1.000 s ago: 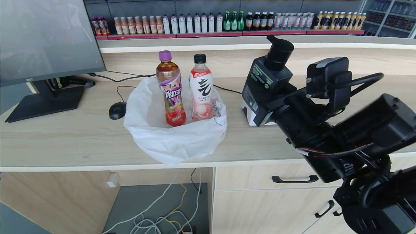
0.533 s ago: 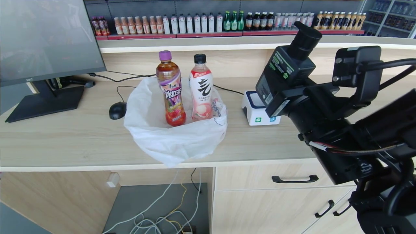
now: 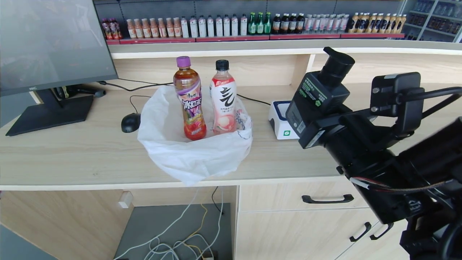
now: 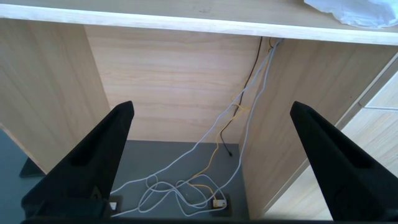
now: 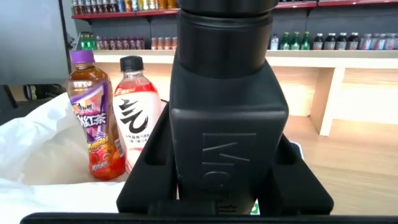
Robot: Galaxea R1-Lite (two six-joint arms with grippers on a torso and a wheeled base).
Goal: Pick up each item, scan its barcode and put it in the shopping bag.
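Black bottle (image 3: 317,97) lowered toward scanner (image 3: 279,126) — clamped between right jaws; left jaws wide apart.

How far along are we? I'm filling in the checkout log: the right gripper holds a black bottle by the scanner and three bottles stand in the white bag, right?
Not three: two bottles stand in the white bag, a purple-capped bottle and a pink bottle, as the head view shows. The right gripper does hold the black bottle by the scanner.
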